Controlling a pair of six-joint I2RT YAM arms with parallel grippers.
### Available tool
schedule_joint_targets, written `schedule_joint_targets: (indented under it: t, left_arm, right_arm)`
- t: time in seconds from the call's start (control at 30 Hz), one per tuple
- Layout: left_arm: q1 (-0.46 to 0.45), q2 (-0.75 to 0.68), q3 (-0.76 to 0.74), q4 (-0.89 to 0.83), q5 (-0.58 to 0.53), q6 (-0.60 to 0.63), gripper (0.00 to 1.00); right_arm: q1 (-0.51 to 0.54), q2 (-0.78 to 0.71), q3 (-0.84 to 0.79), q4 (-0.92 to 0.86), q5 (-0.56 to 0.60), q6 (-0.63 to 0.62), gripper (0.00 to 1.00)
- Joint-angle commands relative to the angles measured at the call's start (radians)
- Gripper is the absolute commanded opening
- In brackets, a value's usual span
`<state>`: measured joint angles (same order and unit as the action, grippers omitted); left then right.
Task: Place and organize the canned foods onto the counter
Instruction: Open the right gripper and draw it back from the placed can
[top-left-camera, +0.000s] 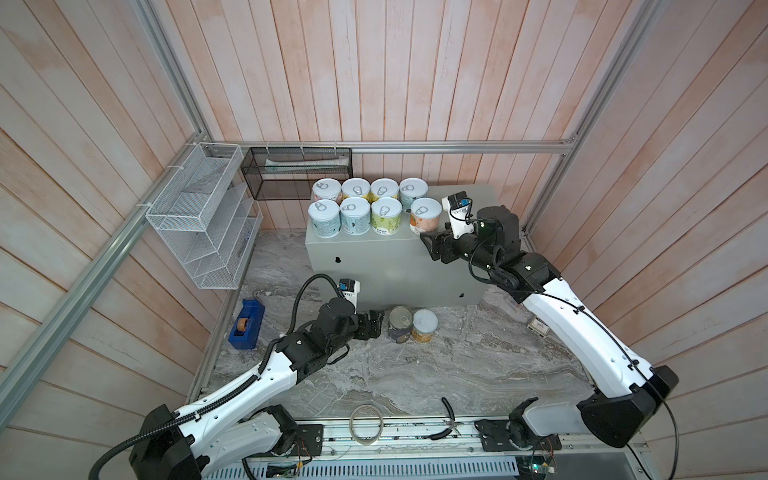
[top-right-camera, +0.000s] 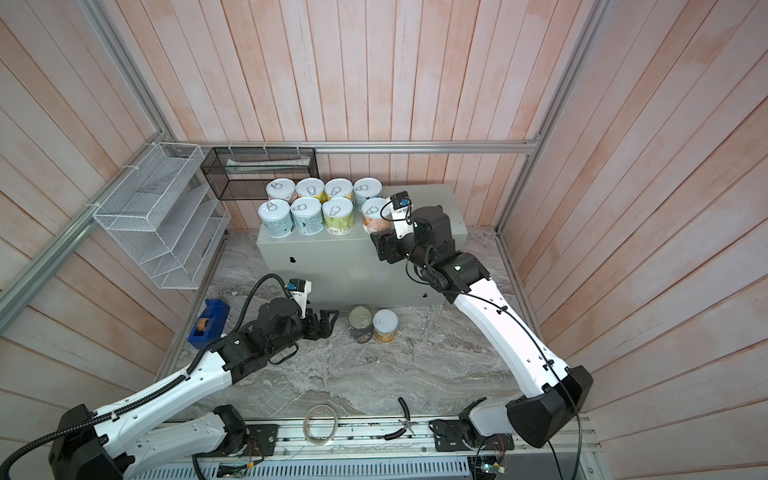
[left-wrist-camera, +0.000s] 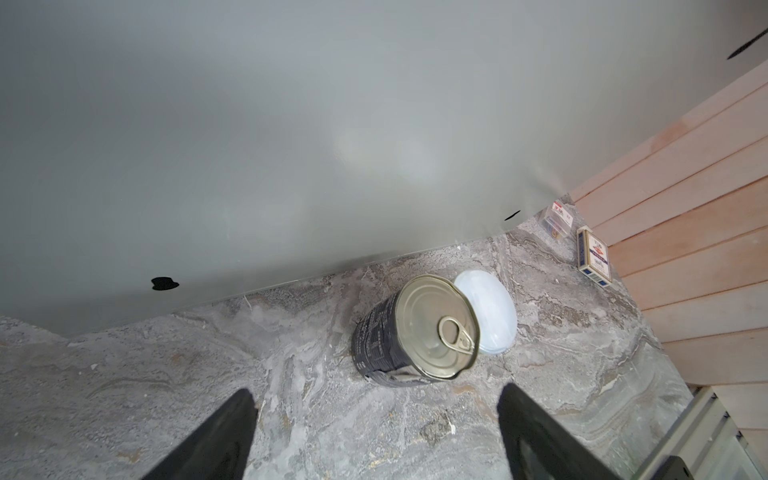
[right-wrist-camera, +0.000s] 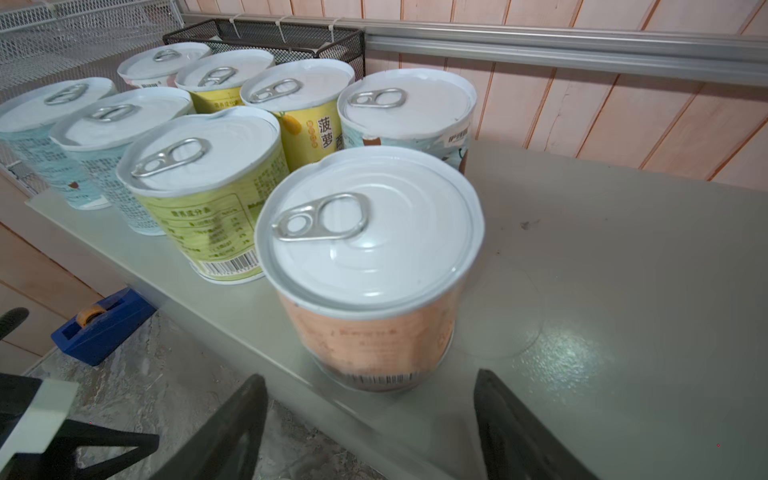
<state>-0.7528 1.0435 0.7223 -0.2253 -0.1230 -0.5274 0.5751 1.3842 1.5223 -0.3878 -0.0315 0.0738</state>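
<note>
Two cans on the marbled surface (top-left-camera: 415, 374), eight on the grey-green desk (top-left-camera: 482, 195).
In both top views, left of centre and low, the left tool (top-left-camera: 377, 325) gapes wide and empty just beside the dark navy can (top-left-camera: 400, 326). The white-lidded can (top-left-camera: 424, 326) stands right beside that one, in front of the desk. Above centre, eight cans (top-left-camera: 355, 214) stand upright in two rows of four on the desk's left part. The orange can (top-left-camera: 425, 216) ends the front row, and the right tool (top-left-camera: 428, 248) is spread wide beside it, holding nothing.

Soft, even light fills both top views, with the wall planks (top-left-camera: 415, 83) bowing at the edges. Glare sheens the bench (right-wrist-camera: 573, 353) top in the right wrist view; the orange can (right-wrist-camera: 374, 332) has a blurred label.
</note>
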Motion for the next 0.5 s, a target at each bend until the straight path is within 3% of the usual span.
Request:
schedule_joint_targets:
  t: [0.0, 0.47]
  left_arm:
    - [0.004, 0.006, -0.011, 0.033, 0.006, -0.009, 0.92]
    - [0.004, 0.024, -0.003, 0.024, 0.004, -0.020, 0.97]
  right_arm:
    - [-0.005, -0.025, -0.008, 0.103, 0.008, -0.031, 0.77]
    - [-0.006, 0.040, 0.010, 0.168, -0.056, -0.057, 0.76]
